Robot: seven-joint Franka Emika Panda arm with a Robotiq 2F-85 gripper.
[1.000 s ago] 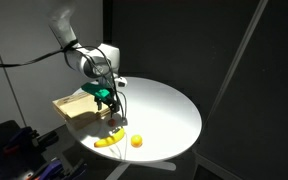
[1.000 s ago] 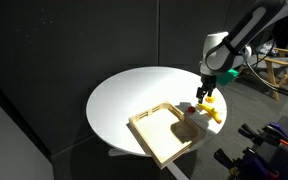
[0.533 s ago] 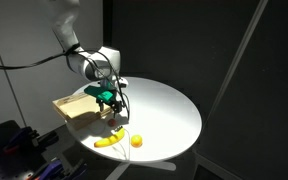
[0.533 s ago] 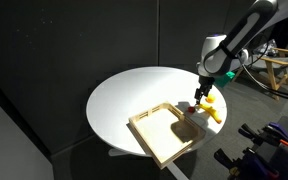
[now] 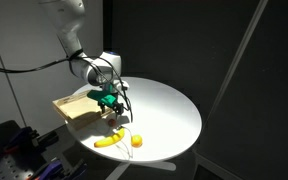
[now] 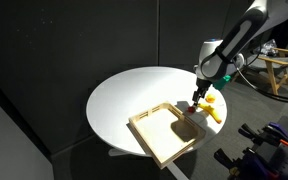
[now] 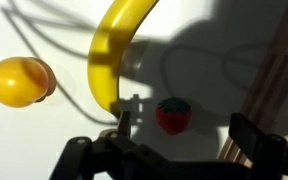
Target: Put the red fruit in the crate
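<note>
On round white bench [image 6: 124, 95], with fingers [image 7: 123, 122] spread high above tiny round dark-red fruit [image 7: 173, 115], risks nudging curved yellow banana [image 7: 112, 50] just beside, rolling fruit out before closing.

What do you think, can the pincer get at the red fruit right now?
Probably yes. The open pincer hangs over the red fruit, which shows between its fingers. The banana lies beside it but does not cover it.

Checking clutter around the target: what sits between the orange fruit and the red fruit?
In the wrist view, the banana curves down between the orange fruit and the red fruit.
</note>
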